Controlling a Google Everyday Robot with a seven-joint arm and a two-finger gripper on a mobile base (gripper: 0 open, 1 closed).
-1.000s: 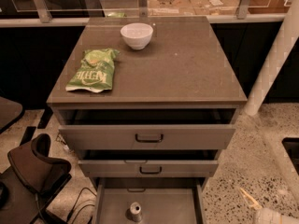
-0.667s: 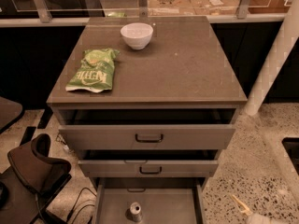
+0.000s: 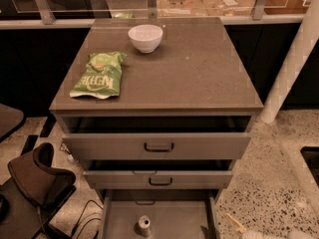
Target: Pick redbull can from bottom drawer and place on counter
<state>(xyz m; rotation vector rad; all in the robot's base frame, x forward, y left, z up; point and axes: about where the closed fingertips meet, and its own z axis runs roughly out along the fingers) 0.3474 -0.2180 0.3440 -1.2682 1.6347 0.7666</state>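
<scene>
Silver redbull can (image 3: 144,225) mid bottom drawer (image 3: 175,219), off walls | gripper (image 3: 237,224) lower-right, outside

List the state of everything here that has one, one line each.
bottom drawer: pulled open.
redbull can: upright on the bottom drawer floor, not held.
middle drawer: slightly open.
top drawer: partly open.
white bowl: upright on the counter.
green chip bag: lying flat on the counter.
gripper: low, right of the bottom drawer, apart from the can.
</scene>
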